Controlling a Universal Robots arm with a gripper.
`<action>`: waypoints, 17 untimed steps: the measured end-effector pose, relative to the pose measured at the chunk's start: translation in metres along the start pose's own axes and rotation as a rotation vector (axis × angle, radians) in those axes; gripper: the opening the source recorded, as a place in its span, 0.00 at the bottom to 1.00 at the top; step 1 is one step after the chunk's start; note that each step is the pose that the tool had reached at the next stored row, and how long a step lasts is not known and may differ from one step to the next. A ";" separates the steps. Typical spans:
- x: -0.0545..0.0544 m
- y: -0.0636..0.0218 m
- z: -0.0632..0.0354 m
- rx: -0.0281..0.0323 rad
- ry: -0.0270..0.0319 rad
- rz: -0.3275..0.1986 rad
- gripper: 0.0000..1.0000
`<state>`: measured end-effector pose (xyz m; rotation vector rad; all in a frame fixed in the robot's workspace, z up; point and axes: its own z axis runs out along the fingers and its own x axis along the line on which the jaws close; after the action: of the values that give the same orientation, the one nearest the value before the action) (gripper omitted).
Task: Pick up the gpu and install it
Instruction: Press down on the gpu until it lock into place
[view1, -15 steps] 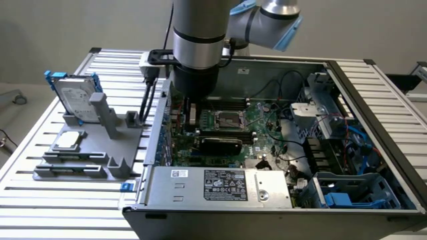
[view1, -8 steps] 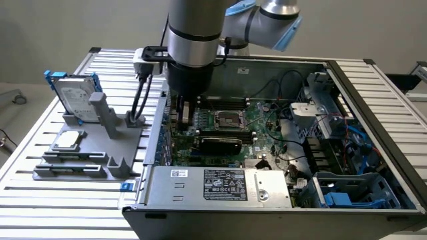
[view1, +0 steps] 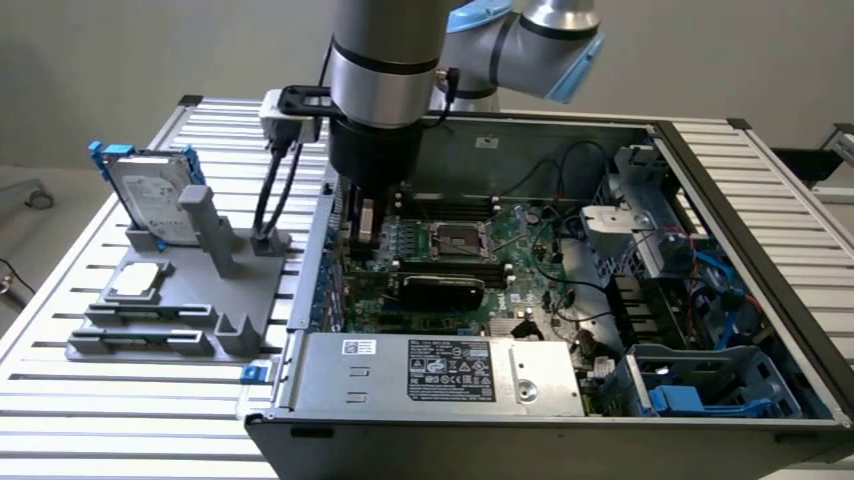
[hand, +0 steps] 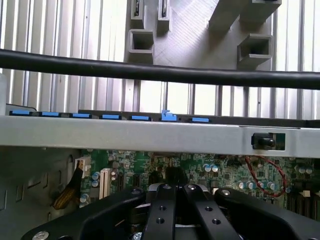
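Two fingers meet: your end effector (hand: 175, 194) is shut, gripping nothing I can see, low over the motherboard (view1: 534, 235). What looks like the gpu (view1: 441, 290) sits at frame centre on that board. Approach it squarely; the case (view1: 534, 150) wall crowds your left, cables (view1: 587, 160) lie right.

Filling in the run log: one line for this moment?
gripper: shut | place: inside case, over motherboard | gpu: on board, not held
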<state>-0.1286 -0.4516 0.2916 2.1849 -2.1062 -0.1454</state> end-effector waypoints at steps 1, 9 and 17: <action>0.000 0.0004 -0.0002 -0.0006 0.0048 0.001 0.11; 0.000 0.0038 -0.0047 -0.0058 0.0293 0.004 0.11; 0.000 0.0058 -0.0071 -0.0139 0.0458 0.006 0.11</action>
<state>-0.1333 -0.4516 0.2994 2.1525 -2.0813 -0.1082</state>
